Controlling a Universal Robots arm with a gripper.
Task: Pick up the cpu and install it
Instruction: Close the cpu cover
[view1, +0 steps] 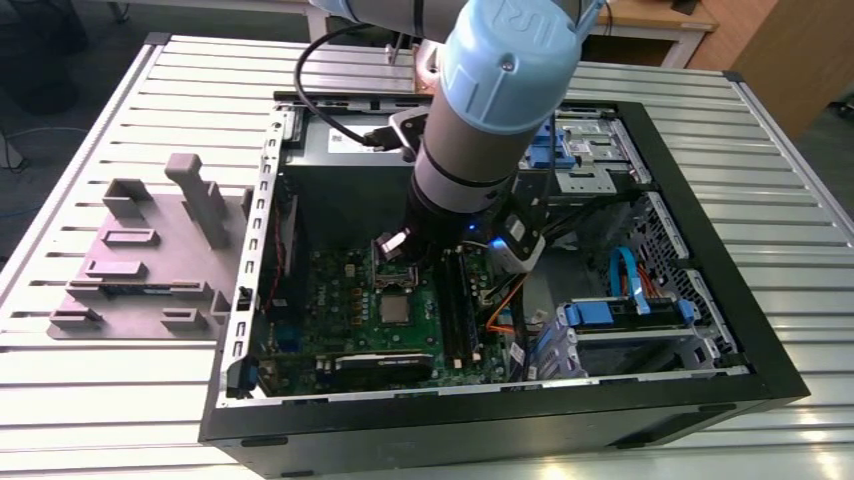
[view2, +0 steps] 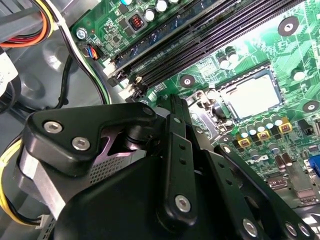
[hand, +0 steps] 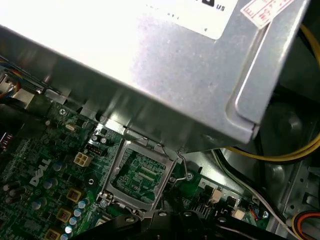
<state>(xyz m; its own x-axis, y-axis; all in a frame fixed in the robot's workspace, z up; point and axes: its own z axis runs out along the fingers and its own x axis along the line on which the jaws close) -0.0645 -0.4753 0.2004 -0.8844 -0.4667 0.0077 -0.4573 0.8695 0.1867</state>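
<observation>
The gripper (view1: 398, 250) hangs low inside the open computer case (view1: 747, 385), just above the green motherboard (view1: 350, 300). It is closed. The cpu (view1: 396, 307) lies flat in its black socket frame on the board, silver top up. In the exterior view it sits at about six o'clock from the gripper, near it but apart. In the second wrist view it shows as a pale square inside the frame, beyond the gripper's black linkage. The socket's metal bracket (hand: 137, 175) appears swung open, with green board showing through its window.

As for writing, the arm's pale blue joint cap (view1: 514, 40) bears raised letters. The grey power supply (hand: 150, 85) carries a white label (hand: 187, 12) with dark print and a red-and-white sticker (hand: 265, 10). White lettering is also printed on the motherboard.

At nine o'clock from the case, a mauve-grey tray (view1: 147, 270) with upright blocks rests on the slatted table (view1: 134, 420).
</observation>
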